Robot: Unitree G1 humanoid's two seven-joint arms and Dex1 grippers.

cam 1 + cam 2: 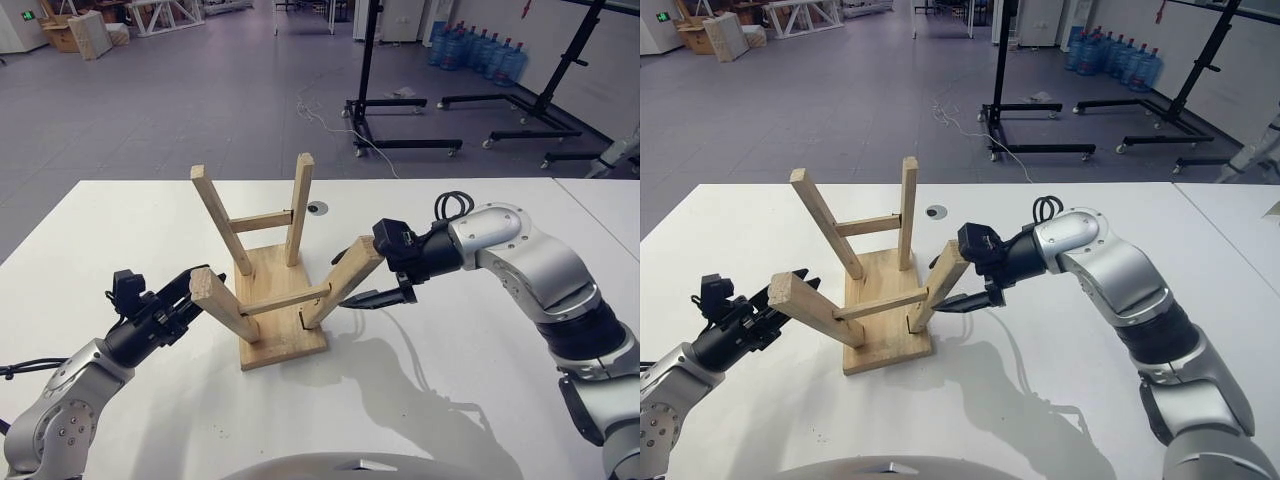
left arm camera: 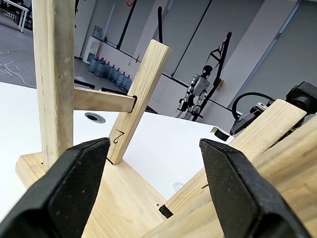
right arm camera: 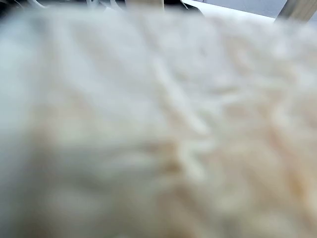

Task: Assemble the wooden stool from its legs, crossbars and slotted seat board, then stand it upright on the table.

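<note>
Head view, centre of frame: stool (image 1: 270, 290) upside down on white counter (image 1: 120, 220). Seat board (image 1: 290, 345) flat on counter, lower centre; all 4 legs point up. Rear legs (image 1: 222, 220) w/ rear crossbar (image 1: 262, 222) betw. them, upper centre. Front-L leg (image 1: 225, 305) leans toward frame left, front-R leg (image 1: 345, 282) toward frame right. Front crossbar (image 1: 285, 298) joins the two.

L hand (image 1: 192, 298), lower left of frame, at free end of front-L leg. L wrist view: fingers (image 2: 64, 191) wide apart, not closed on the leg; leg wood just beside one of them.

R hand (image 1: 378, 298), right of centre, tight against upper part of front-R leg. Grip state: opening. R wrist view has pale wood v. close to cam.

Grommet hole (image 1: 317, 209) in counter, just behind stool.
</note>
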